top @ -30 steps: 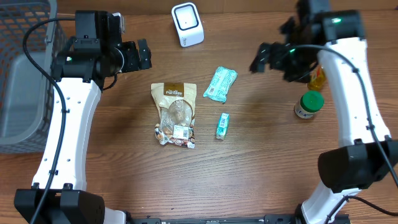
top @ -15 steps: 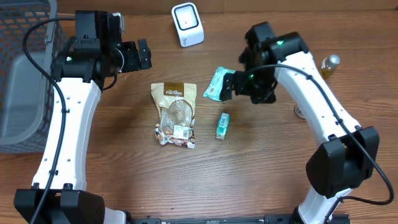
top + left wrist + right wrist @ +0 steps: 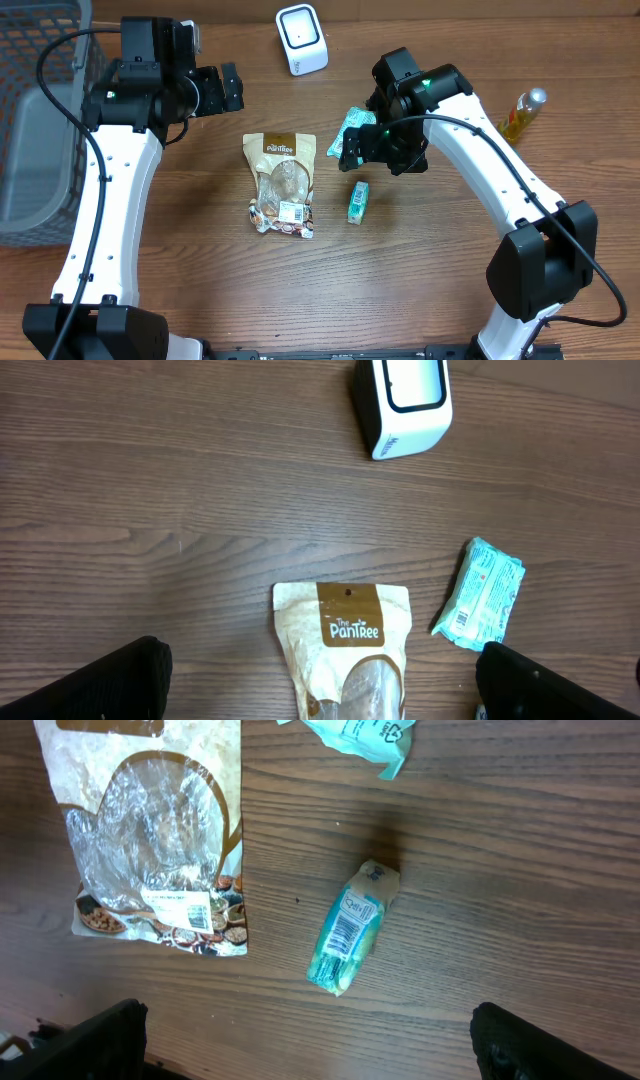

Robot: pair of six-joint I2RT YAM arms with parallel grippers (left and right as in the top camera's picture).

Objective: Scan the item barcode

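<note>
A white barcode scanner [image 3: 301, 38] [image 3: 402, 405] stands at the back of the table. On the wood lie a brown Pantree pouch [image 3: 280, 183] [image 3: 343, 650] [image 3: 150, 830], a larger teal packet [image 3: 348, 128] [image 3: 485, 592] [image 3: 360, 732] and a small teal packet [image 3: 358, 201] [image 3: 350, 938] with its barcode facing up. My right gripper [image 3: 362, 148] [image 3: 320, 1045] hovers open over the teal packets, partly covering the larger one from overhead. My left gripper [image 3: 236, 88] [image 3: 325, 690] hangs open above and left of the pouch. Neither holds anything.
A grey mesh basket [image 3: 30, 120] sits at the left edge. A yellow bottle [image 3: 523, 112] stands at the far right. The right arm reaches across the right half of the table.
The right arm has swung left from the far right side to above the teal packets. The left arm and all items have stayed put.
</note>
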